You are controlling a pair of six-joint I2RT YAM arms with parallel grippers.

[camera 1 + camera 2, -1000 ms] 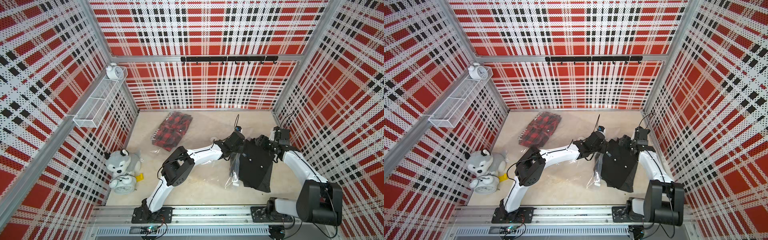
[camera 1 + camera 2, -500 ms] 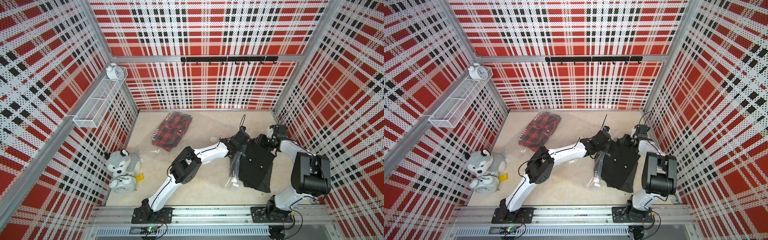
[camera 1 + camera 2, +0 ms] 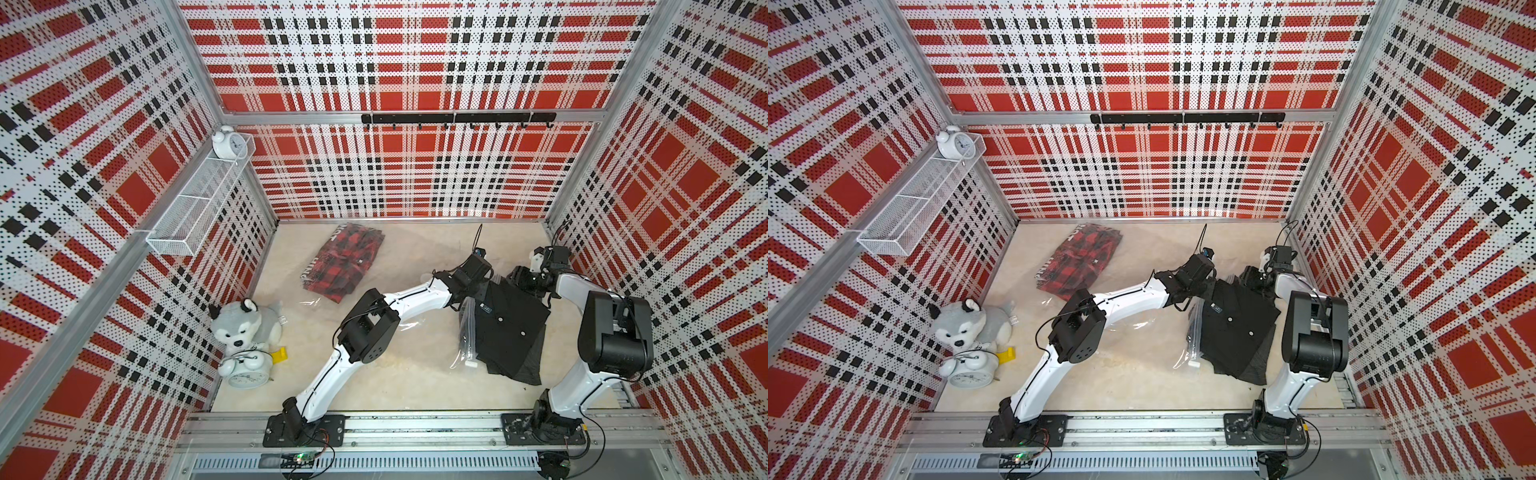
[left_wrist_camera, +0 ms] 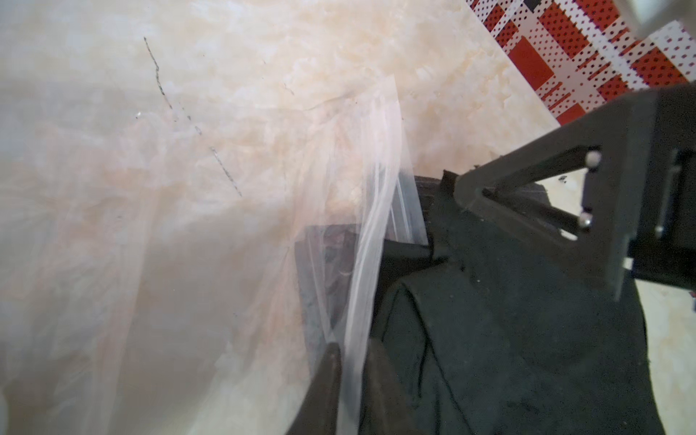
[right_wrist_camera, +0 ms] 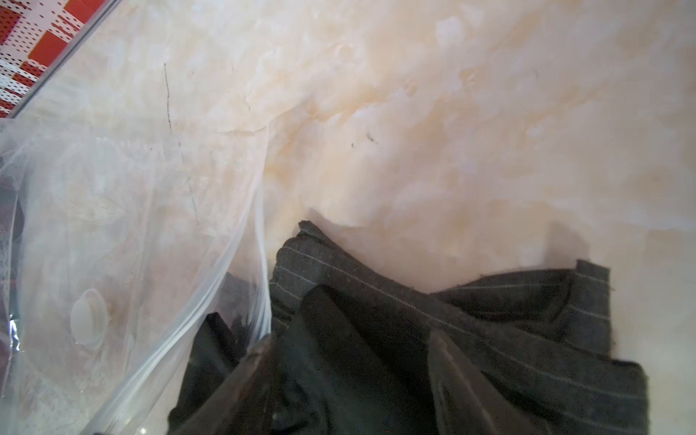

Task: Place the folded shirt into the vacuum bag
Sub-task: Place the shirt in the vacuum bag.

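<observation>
Left arm stretches low across the bench (image 3: pixel 415 374); left gripper (image 4: pixel 352 346) jaws pinch the vacuum bag (image 4: pixel 226 263) by its crinkly clear edge. Right gripper (image 5: pixel 350 337) jaws straddle bunched pinstriped cloth; whether they grip it is unclear. The folded shirt (image 3: pixel 509 328) lies at the bench's 3 o'clock, the bag against the shirt's left edge. The overlap between them is hard to trace.

A: Desk, near the left wall?
B: Plush husky (image 3: pixel 243 326) against an alarm clock (image 3: pixel 248 372), yellow piece (image 3: pixel 279 356) beside; red plaid garment (image 3: pixel 345 264) further back.
A: Walls?
B: Wire shelf (image 3: pixel 199 203) carrying a white clock (image 3: pixel 227 143); black hook rail (image 3: pixel 457 119).
</observation>
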